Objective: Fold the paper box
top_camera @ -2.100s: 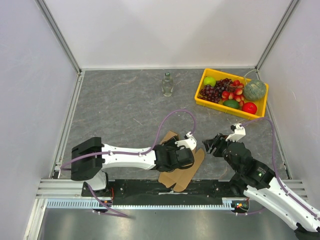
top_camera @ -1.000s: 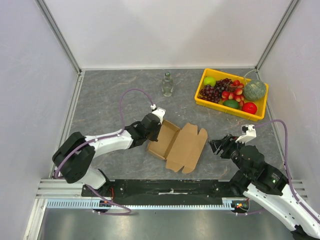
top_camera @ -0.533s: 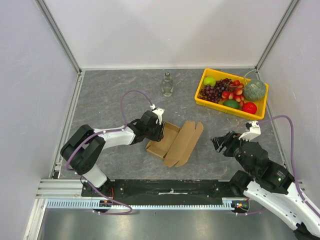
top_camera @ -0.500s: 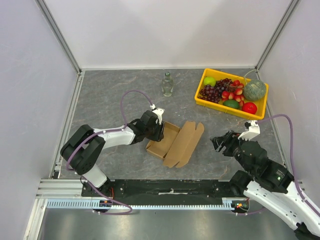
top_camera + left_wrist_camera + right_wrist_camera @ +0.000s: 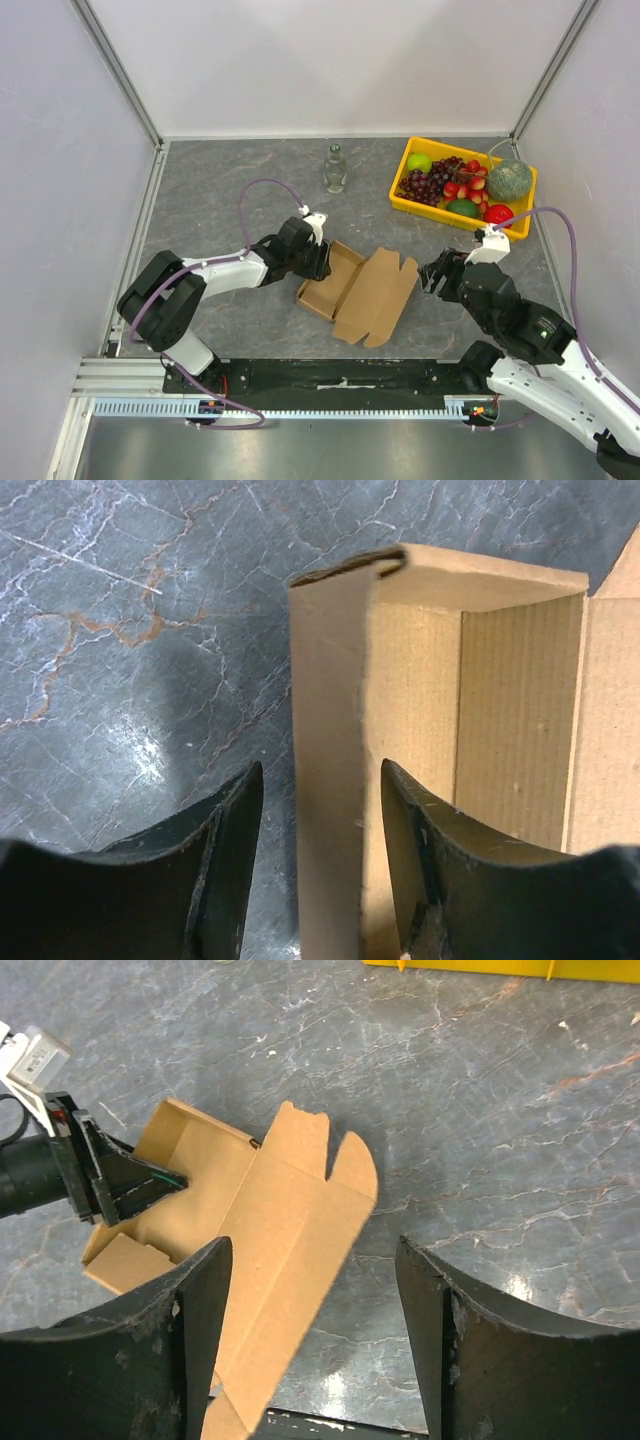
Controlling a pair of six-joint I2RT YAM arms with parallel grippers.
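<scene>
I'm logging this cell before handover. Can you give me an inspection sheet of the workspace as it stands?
Surface: grey marbled tabletop, no spills seen.
Job's things: paper box, half formed, tray walls up, lid flap lying open to the right.
Clutter: glass bottle upright; yellow tray of fruit at the far right.
End effectors: left end effector open, straddling the box's left wall; right end effector open, empty, by the lid flap.
Cables: purple left cable and right cable loop clear of the box.
Surroundings: white walls, aluminium rail.
</scene>
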